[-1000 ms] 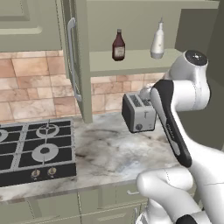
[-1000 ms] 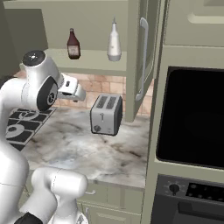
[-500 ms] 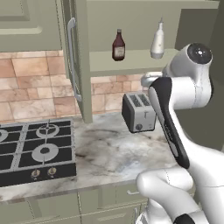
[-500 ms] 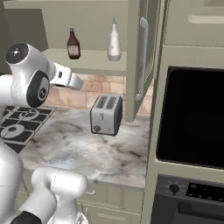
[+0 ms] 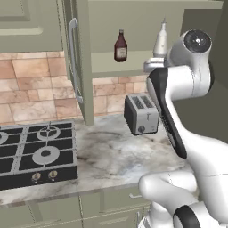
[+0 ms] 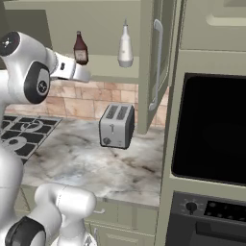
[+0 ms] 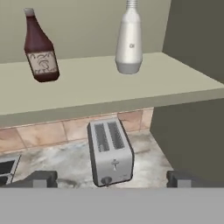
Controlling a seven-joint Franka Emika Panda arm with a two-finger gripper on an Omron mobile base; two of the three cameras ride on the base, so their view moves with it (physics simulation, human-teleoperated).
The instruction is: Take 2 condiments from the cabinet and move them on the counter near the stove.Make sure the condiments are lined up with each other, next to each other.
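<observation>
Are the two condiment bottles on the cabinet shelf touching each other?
Apart. The hand view shows the dark red-brown bottle and the white bottle standing upright with a wide stretch of bare shelf between them.

We see our arm [image 5: 178,93] in glossy white rounded shells, with dark grey joint bands and round dark end caps; our finger tips [image 7: 41,178] are small dark blocks.

Rendered kitchen, olive-green and stone.
A brick-patterned tile backsplash [image 5: 35,89] in tan and pink runs behind the worktop; a silver two-slot toaster [image 6: 116,126] stands near it, a black built-in oven [image 6: 211,129] at right, low olive drawers [image 5: 62,211] below.
</observation>
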